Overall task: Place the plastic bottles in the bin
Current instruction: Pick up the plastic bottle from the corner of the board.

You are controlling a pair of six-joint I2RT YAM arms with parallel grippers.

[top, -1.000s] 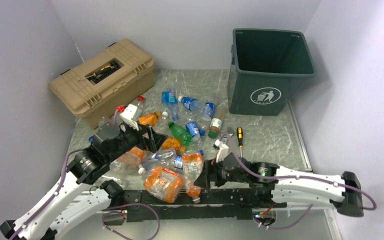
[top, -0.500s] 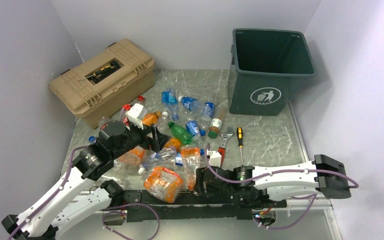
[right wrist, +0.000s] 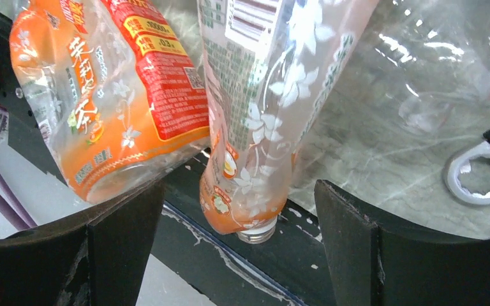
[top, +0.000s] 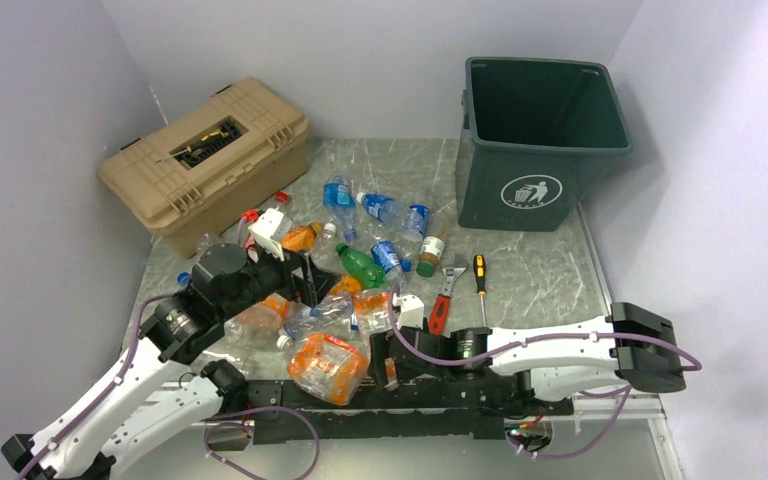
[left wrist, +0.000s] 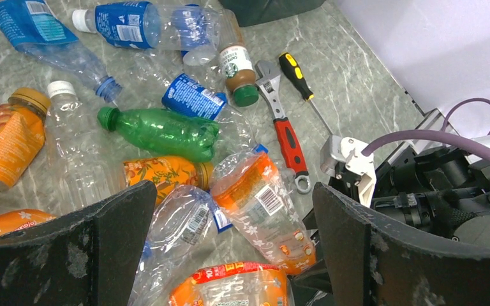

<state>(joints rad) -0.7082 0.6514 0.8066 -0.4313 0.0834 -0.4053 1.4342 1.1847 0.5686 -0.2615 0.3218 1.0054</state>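
A marbled tabletop (top: 540, 270) is seen from above. The bin (top: 540, 140) is stood upright at its 1 o'clock corner, and a toolbox (top: 210, 160) is set at 10 o'clock. The bottles (top: 325, 365) are strewn from the centre down to 6 o'clock, all outside the bin. The left gripper (left wrist: 230, 197) is held spread wide above the pile's 9 o'clock side, with nothing pinched. The right gripper (right wrist: 239, 197), at 6 o'clock, is likewise spread; an orange bottle (right wrist: 261, 95) is framed neck-down between its fingers, touched by neither. A wrench (top: 440, 300) and a screwdriver (top: 480, 275) are laid just beside each other at the pile's 3 o'clock.
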